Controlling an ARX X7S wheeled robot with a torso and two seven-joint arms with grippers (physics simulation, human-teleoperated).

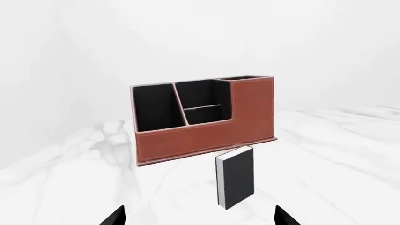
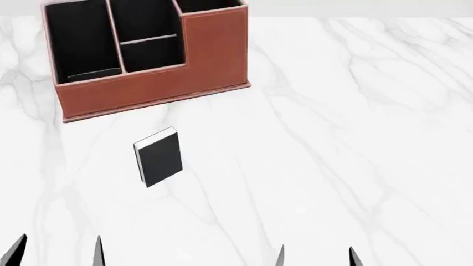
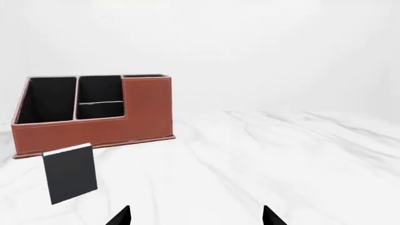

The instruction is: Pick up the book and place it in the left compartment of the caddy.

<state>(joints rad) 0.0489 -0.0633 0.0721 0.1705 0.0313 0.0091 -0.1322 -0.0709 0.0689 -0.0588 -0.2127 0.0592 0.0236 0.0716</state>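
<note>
In the left wrist view, the book (image 1: pixel 235 177) is standing upright on the marble table (image 1: pixel 337 154), just in front of the caddy (image 1: pixel 203 119) and near its taller right end. It is looking thin, stiff and light, and its black cover may be a little slippery. Because it is standing upright, I think the best hold is across its two covers, pinching the narrow width from above. The white page edges are showing along one long side. The left gripper (image 1: pixel 195 216) is showing only two dark fingertips, which are standing wide apart with nothing between them, so it is released and holding nothing.

In the head view, the book (image 2: pixel 158 157) is resting apart from the caddy (image 2: pixel 148 61), in front of its low wall. The left compartment (image 2: pixel 81 41) is the long undivided slot at the caddy's left end, and it is looking empty. The left gripper (image 2: pixel 57 250) is hovering low at the near edge, short of the book. The right gripper (image 2: pixel 316 256) is also spread open and empty, well apart from the book.

In the right wrist view, the book (image 3: pixel 70 173) is sitting off to one side, near the caddy (image 3: pixel 93 117). The right gripper (image 3: pixel 196 214) is pointing over bare marble, its tips parted.
</note>
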